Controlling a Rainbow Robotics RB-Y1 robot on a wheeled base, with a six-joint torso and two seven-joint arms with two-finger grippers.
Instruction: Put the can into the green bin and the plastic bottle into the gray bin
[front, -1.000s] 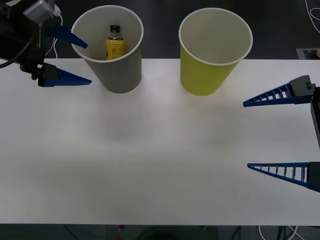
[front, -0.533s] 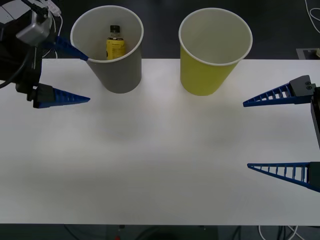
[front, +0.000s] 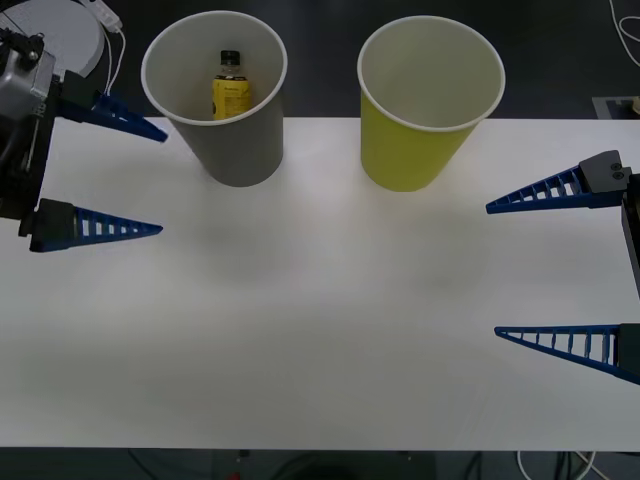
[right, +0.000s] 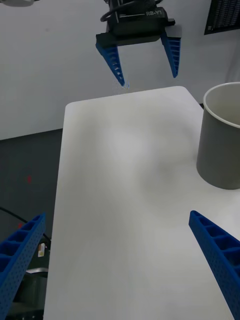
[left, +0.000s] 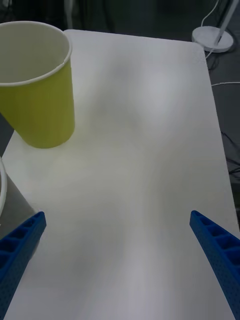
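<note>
So the left gripper (front: 150, 180) has backed off from the gray bin (front: 240, 150) over the last second. It was tucked right up against the bin's side, and now it sits clear of it near the surface's (front: 320, 330) left edge. Jaws spread wide, nothing in them. The bottle (front: 231, 88) is standing inside the gray bin, so I'd call that half done.

The right gripper (front: 492, 270) hasn't budged, parked at the right edge, jaws wide open too and touching nothing.

The green bin (front: 415, 150) looks empty from here, and I can't spot a can anywhere on the surface, so that part looks not yet done.
</note>
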